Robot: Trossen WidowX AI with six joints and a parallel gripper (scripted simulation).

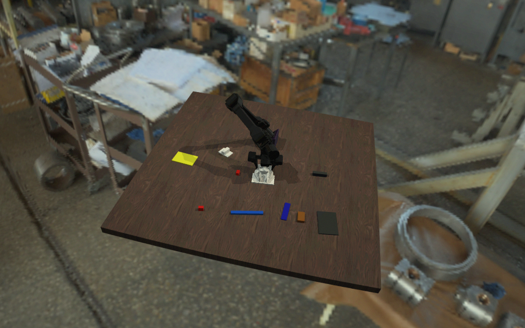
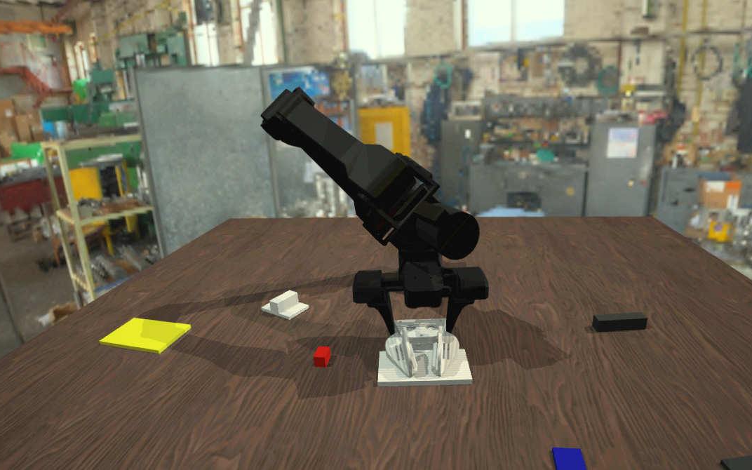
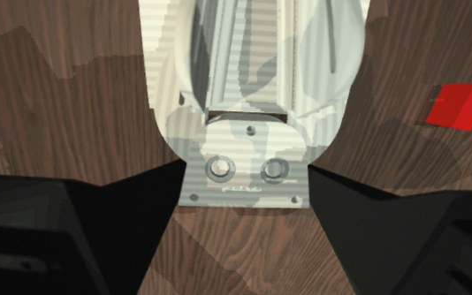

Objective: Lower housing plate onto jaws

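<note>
My gripper (image 1: pixel 263 166) (image 2: pixel 421 331) (image 3: pixel 244 167) points down, shut on the side edges of the whitish housing plate (image 3: pixel 248 187). The plate lies over the rear ends of the two jaws. Its two round holes show pale round stub ends inside, the left one brighter. The left jaw (image 3: pixel 169 110) and right jaw (image 3: pixel 334 106) stand side by side on the white ribbed base (image 2: pixel 388 374) (image 3: pixel 153 44), with a gap between them. The plate looks about level; any small gap under it is hidden.
A red cube (image 1: pixel 237 172) (image 2: pixel 321 356) (image 3: pixel 452 106) is beside the base. A white stepped block (image 1: pixel 225 152) (image 2: pixel 284 303) and a yellow plate (image 1: pixel 184 158) (image 2: pixel 145 335) lie farther left. A black bar (image 1: pixel 320 174) (image 2: pixel 619 322) lies right. Several other pieces lie nearer the front edge.
</note>
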